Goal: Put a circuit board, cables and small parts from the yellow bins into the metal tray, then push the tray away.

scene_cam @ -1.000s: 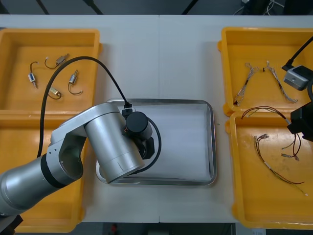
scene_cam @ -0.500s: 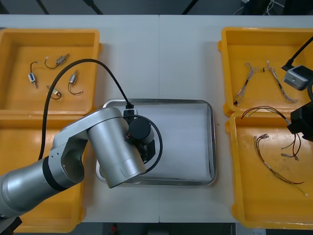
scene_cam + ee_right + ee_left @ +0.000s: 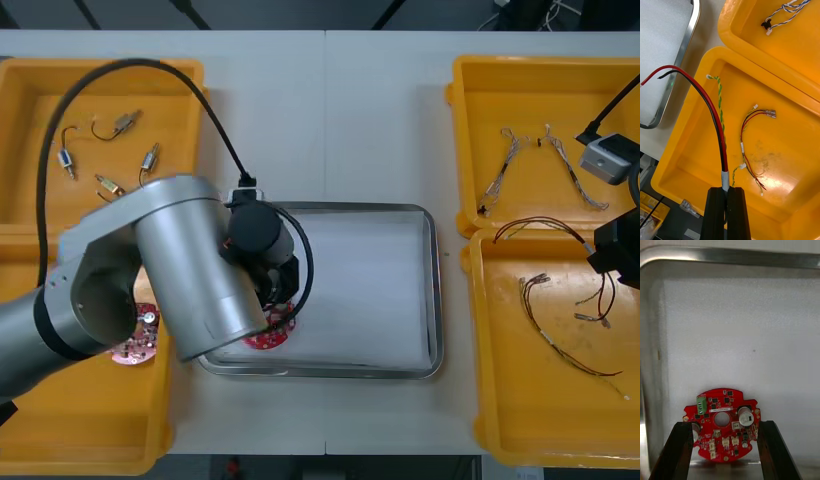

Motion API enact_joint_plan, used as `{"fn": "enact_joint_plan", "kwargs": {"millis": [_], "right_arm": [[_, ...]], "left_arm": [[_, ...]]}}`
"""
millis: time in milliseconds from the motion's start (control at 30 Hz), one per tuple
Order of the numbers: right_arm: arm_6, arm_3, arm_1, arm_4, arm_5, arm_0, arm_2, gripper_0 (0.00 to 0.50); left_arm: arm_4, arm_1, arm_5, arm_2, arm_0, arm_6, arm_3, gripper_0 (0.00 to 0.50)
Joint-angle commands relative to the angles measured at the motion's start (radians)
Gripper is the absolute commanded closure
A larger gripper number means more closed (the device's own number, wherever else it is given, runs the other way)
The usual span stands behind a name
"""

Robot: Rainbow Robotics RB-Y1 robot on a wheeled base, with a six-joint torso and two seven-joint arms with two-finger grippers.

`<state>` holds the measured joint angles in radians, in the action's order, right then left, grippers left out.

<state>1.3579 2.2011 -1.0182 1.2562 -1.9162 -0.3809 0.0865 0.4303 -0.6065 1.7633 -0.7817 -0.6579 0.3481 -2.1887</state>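
- A round red circuit board (image 3: pixel 720 410) lies flat on the white inside of the metal tray (image 3: pixel 432 290), in the near corner on the robot's left, close to the rim
- The left tool (image 3: pixel 724 424) hangs right over that board, released: its two black fingers (image 3: pixel 677 450) stand wide apart with the board between them, and the board rests on the tray floor
- In the front view the left arm (image 3: pixel 190 270) covers the tray's left end, and a slice of the board peeks out below the wrist
- A second red board (image 3: pixel 135 342) lies in the left near yellow bin (image 3: pixel 100 430), partly under the arm
- The left far yellow bin (image 3: pixel 30 200) holds several small metal parts (image 3: pixel 150 158), lying apart from one another
- The right tool (image 3: pixel 728 189) is clenched on a red and black cable (image 3: pixel 717 123), which rises from between its closed fingers and arcs over toward the tray's rim
- That tool hovers above the right near yellow bin (image 3: pixel 685 150), where thin red and yellow cables (image 3: pixel 747 150) lie loose on the floor
- The right far yellow bin (image 3: pixel 470 140) holds twisted blue and white cables (image 3: pixel 505 160)
- Bins and tray all sit on the light surface (image 3: pixel 330 110), the tray between the two pairs of bins
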Motion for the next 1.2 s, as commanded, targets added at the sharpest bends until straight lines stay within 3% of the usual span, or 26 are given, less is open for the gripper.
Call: {"fn": "enact_joint_plan", "kwargs": {"millis": [33, 200, 367, 600, 833, 1000, 1200], "right_arm": [[-0.025, 0.023, -0.042, -0.003, -0.004, -0.026, -0.008, 0.5], [-0.025, 0.023, -0.042, -0.003, -0.004, -0.026, -0.008, 0.5], [-0.025, 0.023, -0.042, -0.003, -0.004, -0.026, -0.008, 0.5], [-0.026, 0.017, -0.042, 0.009, -0.004, -0.069, -0.093, 0.5], [-0.031, 0.019, -0.042, 0.014, -0.004, -0.21, -0.251, 0.5], [-0.033, 0.043, -0.036, 0.014, 0.022, -0.313, -0.373, 0.5], [-0.02, 0.054, 0.027, 0.002, 0.042, -0.397, -0.481, 0.5]], "left_arm": [[0.122, -0.095, 0.028, 0.139, -0.06, -0.037, -0.091, 0.0], [0.282, -0.193, 0.016, 0.262, -0.078, -0.035, -0.122, 0.0], [0.392, -0.28, 0.013, 0.361, -0.078, -0.035, -0.129, 0.0], [0.541, -0.375, 0.013, 0.553, -0.078, 0.002, -0.016, 0.0], [0.611, -0.463, -0.008, 0.705, -0.078, 0.141, 0.144, 0.0], [0.602, -0.496, -0.021, 0.765, -0.078, 0.229, 0.236, 0.0], [0.561, -0.545, -0.099, 0.773, -0.078, 0.325, 0.328, 0.0]]}}
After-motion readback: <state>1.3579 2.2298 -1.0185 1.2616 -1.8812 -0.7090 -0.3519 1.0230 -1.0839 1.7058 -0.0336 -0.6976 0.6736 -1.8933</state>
